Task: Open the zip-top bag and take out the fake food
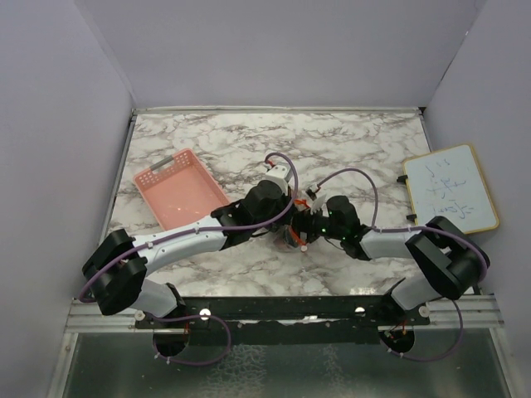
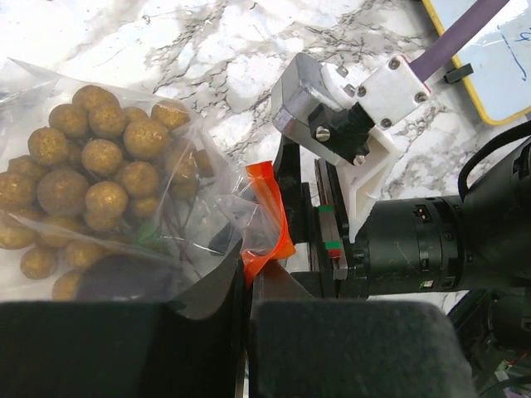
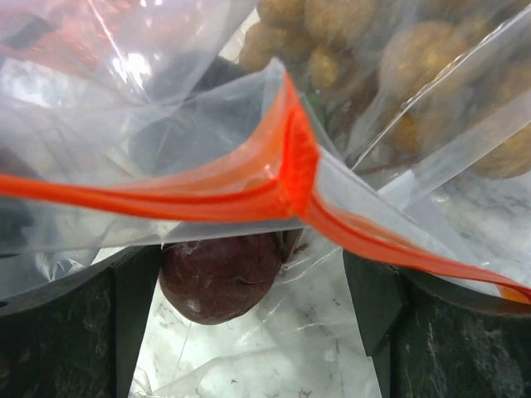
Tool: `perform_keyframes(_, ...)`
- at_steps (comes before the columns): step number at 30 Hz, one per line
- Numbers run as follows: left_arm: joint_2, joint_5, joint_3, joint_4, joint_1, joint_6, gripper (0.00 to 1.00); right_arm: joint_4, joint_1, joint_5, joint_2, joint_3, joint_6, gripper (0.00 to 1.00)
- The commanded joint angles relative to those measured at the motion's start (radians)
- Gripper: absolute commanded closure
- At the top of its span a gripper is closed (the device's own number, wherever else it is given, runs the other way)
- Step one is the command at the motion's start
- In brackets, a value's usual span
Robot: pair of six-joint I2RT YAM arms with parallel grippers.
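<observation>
The left end effector point(image 2: 247, 292) is clamping the orange-red zip strip point(image 2: 270, 217) of the clear crinkly zip-top bag point(image 2: 217, 178), likely anchoring one lip. The right end effector point(image 3: 253, 282) is gaping astride it. Beyond, the golden-brown grape bunch point(image 2: 91, 166) and maroon round fruit point(image 3: 220, 278) are sitting inside, over the marble worktop point(image 2: 216, 50).

At centre of table point(image 1: 348, 149): zip-top bag point(image 1: 292, 236), with grape bunch point(image 2: 91, 166) and round fruit point(image 3: 220, 278) inside. Behind-left, apart: basket point(image 1: 178, 191). Far right: whiteboard point(image 1: 452, 189).
</observation>
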Motion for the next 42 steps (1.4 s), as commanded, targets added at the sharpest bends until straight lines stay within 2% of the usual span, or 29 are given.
perform_keyframes(1, -0.031, -0.052, 0.025, 0.131, 0.015, -0.008, 1.00, -0.096, 0.049, -0.059, 0.066, 0.001, -0.044, 0.11)
perform_keyframes(5, -0.041, -0.067, 0.030, 0.123, 0.015, -0.007, 1.00, -0.123, 0.057, -0.050, 0.065, 0.014, -0.036, 0.17)
perform_keyframes(9, -0.047, -0.079, 0.032, 0.119, 0.015, -0.001, 1.00, -0.195, 0.057, 0.032, -0.005, -0.004, -0.037, 0.26)
perform_keyframes(11, -0.053, -0.080, 0.021, 0.126, 0.014, -0.006, 1.00, -0.216, 0.057, 0.042, -0.037, -0.012, -0.047, 0.27)
perform_keyframes(16, -0.065, -0.074, -0.009, 0.144, 0.014, -0.022, 1.00, -0.161, 0.057, -0.045, -0.023, -0.021, -0.028, 0.13)
perform_keyframes(24, -0.103, -0.085, -0.020, 0.131, 0.015, -0.019, 1.00, -0.089, 0.057, -0.061, 0.038, -0.026, -0.002, 0.41)
perform_keyframes(27, -0.119, -0.092, -0.023, 0.122, 0.015, -0.015, 1.00, -0.074, 0.057, -0.060, 0.045, -0.029, 0.010, 0.47)
perform_keyframes(34, -0.139, -0.124, -0.040, 0.090, 0.015, -0.010, 1.00, -0.146, 0.057, -0.014, -0.069, -0.021, 0.007, 0.53)
perform_keyframes(42, -0.165, -0.136, -0.087, 0.074, 0.015, -0.003, 1.00, -0.353, 0.057, 0.134, -0.278, 0.037, -0.039, 0.55)
